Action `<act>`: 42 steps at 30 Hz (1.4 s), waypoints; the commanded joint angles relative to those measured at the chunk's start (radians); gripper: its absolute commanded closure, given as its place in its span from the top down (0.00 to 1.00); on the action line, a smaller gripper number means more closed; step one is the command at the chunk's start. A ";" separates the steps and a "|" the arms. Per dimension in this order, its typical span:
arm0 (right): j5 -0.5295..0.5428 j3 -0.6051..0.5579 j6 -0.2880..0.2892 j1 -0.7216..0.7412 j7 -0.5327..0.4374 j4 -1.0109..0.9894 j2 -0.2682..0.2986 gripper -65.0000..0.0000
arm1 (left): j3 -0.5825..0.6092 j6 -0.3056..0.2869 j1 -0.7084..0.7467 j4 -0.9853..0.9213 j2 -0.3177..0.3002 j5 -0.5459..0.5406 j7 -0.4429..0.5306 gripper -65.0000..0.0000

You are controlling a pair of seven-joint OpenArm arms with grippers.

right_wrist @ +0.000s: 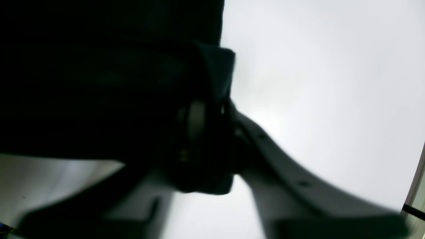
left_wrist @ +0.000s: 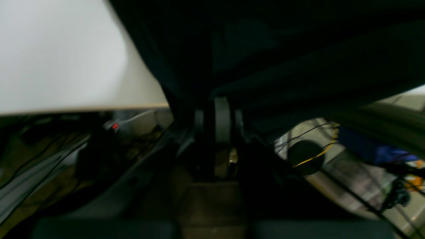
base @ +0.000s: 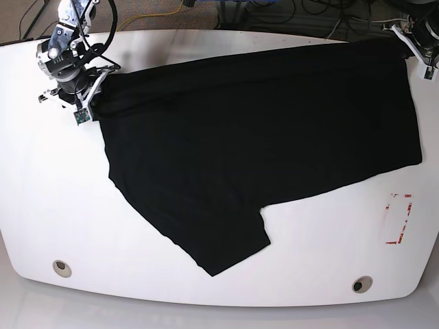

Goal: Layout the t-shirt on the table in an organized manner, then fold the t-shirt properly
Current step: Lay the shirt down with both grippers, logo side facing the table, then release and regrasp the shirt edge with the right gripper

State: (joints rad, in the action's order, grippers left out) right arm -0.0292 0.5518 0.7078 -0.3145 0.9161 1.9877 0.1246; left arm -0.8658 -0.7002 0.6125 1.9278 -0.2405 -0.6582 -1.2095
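Lying spread across worktop (base: 62, 205), t-shirt (base: 260, 137) edges nearing far rim; both grippers' fingers opening at top corners, w/ bare room near side.

White-shelled arms, black cables, grey joints
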 commanded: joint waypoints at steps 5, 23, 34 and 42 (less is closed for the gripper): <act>-0.010 0.009 -0.010 0.004 -0.013 0.015 0.011 0.74 | -0.010 0.002 0.007 0.012 -0.015 0.022 0.010 0.57; 0.010 -0.012 -0.010 0.061 -0.013 0.042 -0.013 0.89 | -0.033 0.002 -0.053 0.015 -0.015 0.018 0.007 0.73; 0.033 -0.014 -0.010 0.214 -0.013 0.026 -0.033 0.89 | -0.056 0.002 -0.188 0.014 -0.016 0.024 0.009 0.73; 0.033 -0.019 -0.010 0.328 -0.013 -0.063 -0.027 0.89 | -0.053 0.002 -0.277 0.000 -0.036 0.160 0.010 0.74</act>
State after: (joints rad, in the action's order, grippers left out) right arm -0.0017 0.5339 0.7040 -0.0292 0.9211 1.9446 0.0891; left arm -0.9142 -0.6991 0.3691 1.9247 -0.2615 -0.5129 -1.2144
